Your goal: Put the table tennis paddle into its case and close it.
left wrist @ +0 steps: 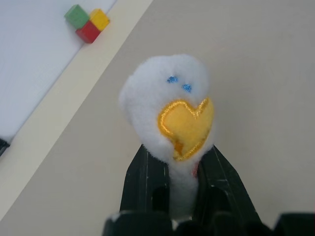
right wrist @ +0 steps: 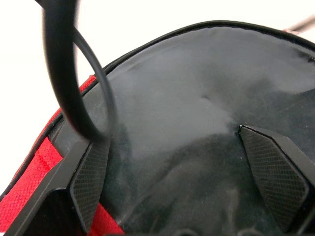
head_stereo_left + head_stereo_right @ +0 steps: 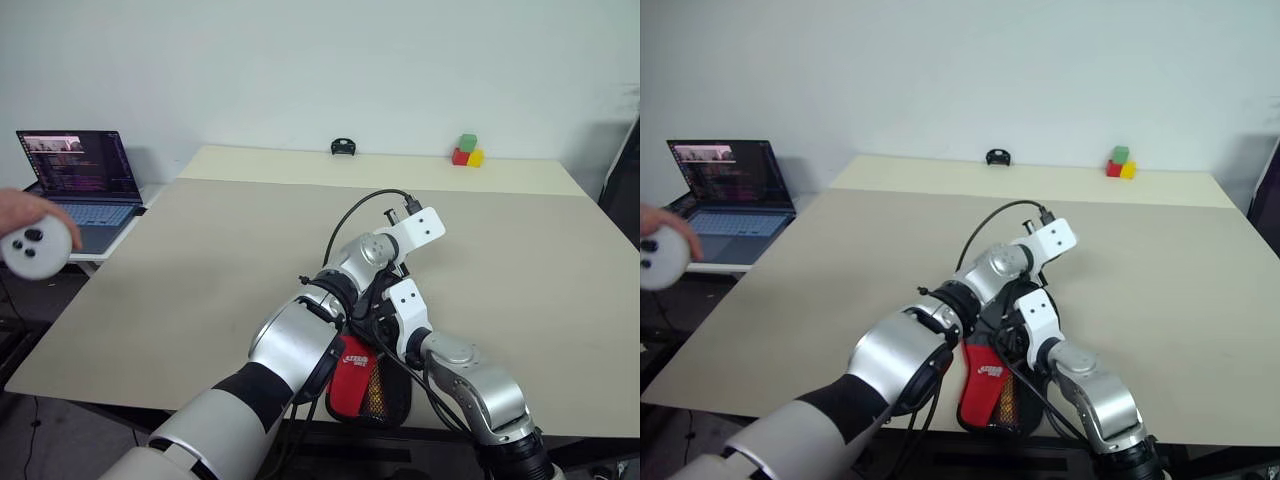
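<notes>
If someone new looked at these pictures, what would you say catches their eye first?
Probably the white plush charm with its yellow beak, pinched in the left gripper. Next, the red and black case at the table's near edge under both arms, then the coloured blocks at the far edge.

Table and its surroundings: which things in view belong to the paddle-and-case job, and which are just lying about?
Part of the job:
- case
- table tennis paddle
- charm, pinched in the left gripper

Lying about:
- coloured blocks
- laptop
- small black object
- white controller in a person's hand
</notes>
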Controlling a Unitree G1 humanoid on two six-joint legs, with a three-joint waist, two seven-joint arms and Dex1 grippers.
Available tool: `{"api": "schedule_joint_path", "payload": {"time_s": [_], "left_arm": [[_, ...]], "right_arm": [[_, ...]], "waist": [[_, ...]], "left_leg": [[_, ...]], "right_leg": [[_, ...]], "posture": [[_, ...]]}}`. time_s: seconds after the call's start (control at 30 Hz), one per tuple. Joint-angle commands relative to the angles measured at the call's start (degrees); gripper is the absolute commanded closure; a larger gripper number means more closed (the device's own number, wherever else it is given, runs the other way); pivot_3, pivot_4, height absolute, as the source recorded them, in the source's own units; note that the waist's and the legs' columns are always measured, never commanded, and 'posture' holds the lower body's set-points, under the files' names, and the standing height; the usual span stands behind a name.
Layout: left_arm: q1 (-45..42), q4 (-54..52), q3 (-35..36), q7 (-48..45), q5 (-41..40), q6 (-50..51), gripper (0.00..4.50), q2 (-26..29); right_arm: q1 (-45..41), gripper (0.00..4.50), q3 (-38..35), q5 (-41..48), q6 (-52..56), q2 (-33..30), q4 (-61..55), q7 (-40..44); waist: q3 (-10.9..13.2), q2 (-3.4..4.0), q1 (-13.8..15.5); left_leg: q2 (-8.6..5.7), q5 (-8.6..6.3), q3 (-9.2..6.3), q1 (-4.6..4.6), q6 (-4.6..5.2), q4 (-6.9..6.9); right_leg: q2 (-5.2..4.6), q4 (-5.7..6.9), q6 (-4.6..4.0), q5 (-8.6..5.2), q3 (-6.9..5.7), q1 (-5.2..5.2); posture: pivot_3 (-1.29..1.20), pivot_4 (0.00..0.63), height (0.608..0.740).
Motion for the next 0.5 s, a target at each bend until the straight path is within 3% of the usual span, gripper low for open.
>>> {"api": "schedule_joint_path", "payload": {"time_s": [0.03,0.23,0.5], "left_arm": [[-1.3,-1.8,-0.2,-2.1,-0.5,-2.7,4.27,-5.2],[2.0,-1.4,-1.8,-5.6,0.8,-0.8,4.27,-4.6],[5.1,-1.5,-3.4,-8.9,1.2,0.8,1.58,-2.8]], "right_arm": [[4.4,0.00,0.6,0.3,7.3,-0.8,6.3,-0.5],[3.9,0.00,0.6,0.4,7.2,-0.7,6.7,-0.6],[3.3,0.00,1.2,0.4,6.7,-0.8,7.7,0.0]], "waist": [[0.0,0.00,0.0],[0.0,0.01,0.0],[0.0,0.02,-0.2]], "left_leg": [[0.00,0.00,-0.05,0.00,0.00,0.00],[-0.01,0.00,-0.08,0.00,0.00,0.00],[0.00,0.00,-0.11,0.02,0.00,0.00]], "right_leg": [[0.00,0.00,0.00,0.00,-0.07,0.02],[0.00,-0.02,0.00,-0.01,-0.11,0.05],[0.00,-0.01,0.00,-0.02,-0.12,0.07]], "posture": [[0.00,0.150,0.740],[0.00,0.150,0.740],[0.00,0.150,0.740]]}}
